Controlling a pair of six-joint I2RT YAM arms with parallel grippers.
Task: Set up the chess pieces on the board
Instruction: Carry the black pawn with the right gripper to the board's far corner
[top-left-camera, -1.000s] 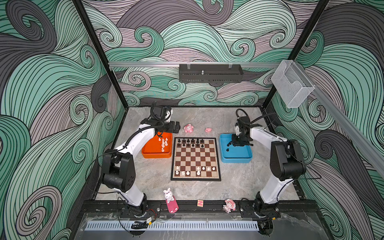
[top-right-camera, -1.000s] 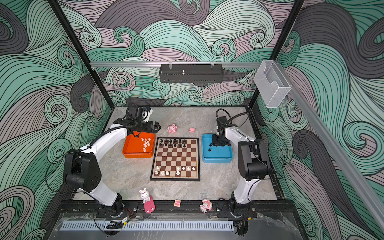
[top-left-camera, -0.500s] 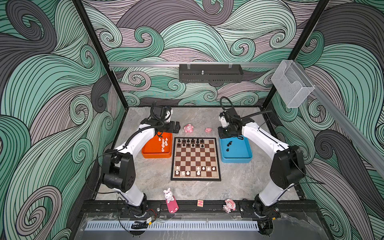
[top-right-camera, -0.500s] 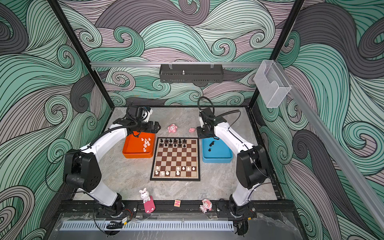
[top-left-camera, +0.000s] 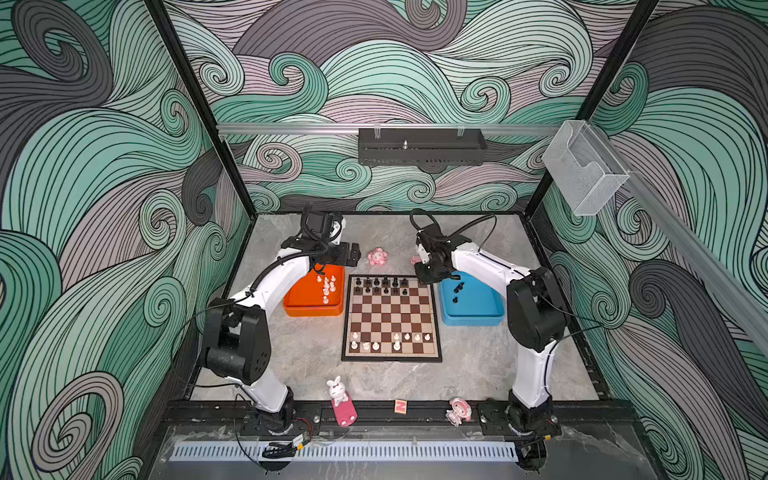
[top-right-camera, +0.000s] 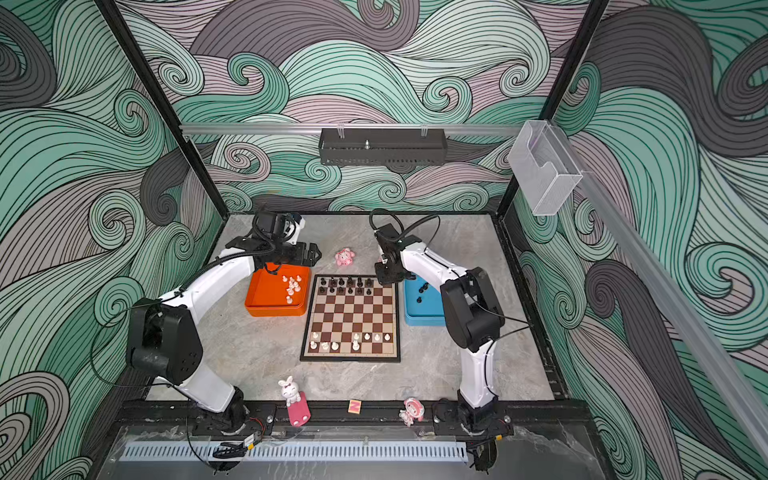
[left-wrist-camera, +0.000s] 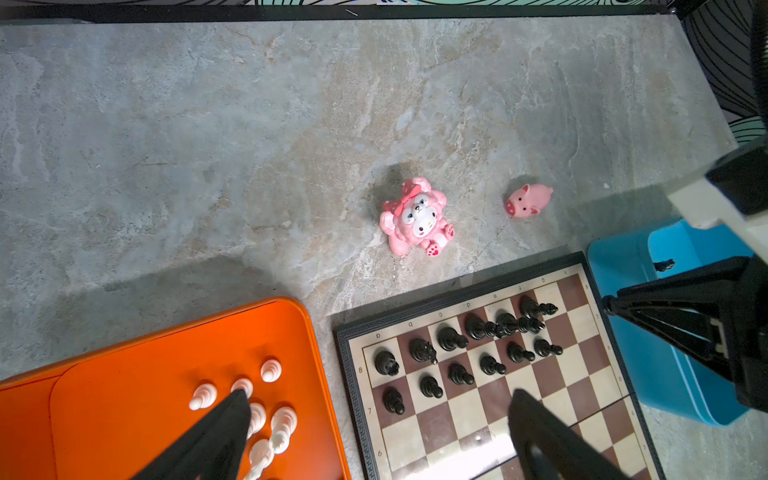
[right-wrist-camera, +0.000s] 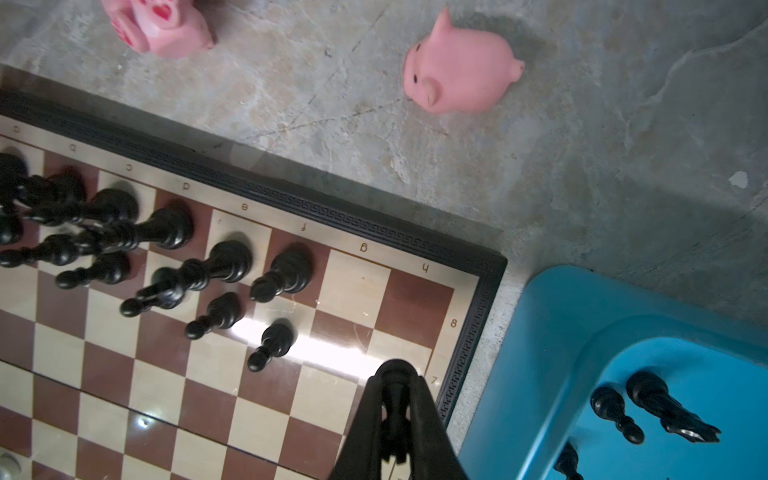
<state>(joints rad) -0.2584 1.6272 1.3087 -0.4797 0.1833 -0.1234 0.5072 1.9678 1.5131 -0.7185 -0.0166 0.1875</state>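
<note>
Black and slim, a chess piece (right-wrist-camera: 394, 392) sits pinched in the right gripper (right-wrist-camera: 395, 409). This gripper has swung from the blue tray (right-wrist-camera: 561, 332) beside the board (right-wrist-camera: 469, 291) to hang over the board's far right corner, above empty squares in the black ranks. A placement looks next, not another pick. The left gripper (left-wrist-camera: 378, 399) has not moved. It is spread wide and empty above the orange tray (left-wrist-camera: 124, 374) on the board's other side, where white pieces (left-wrist-camera: 270, 370) wait. A few black pieces (right-wrist-camera: 615, 409) remain in the blue tray.
</note>
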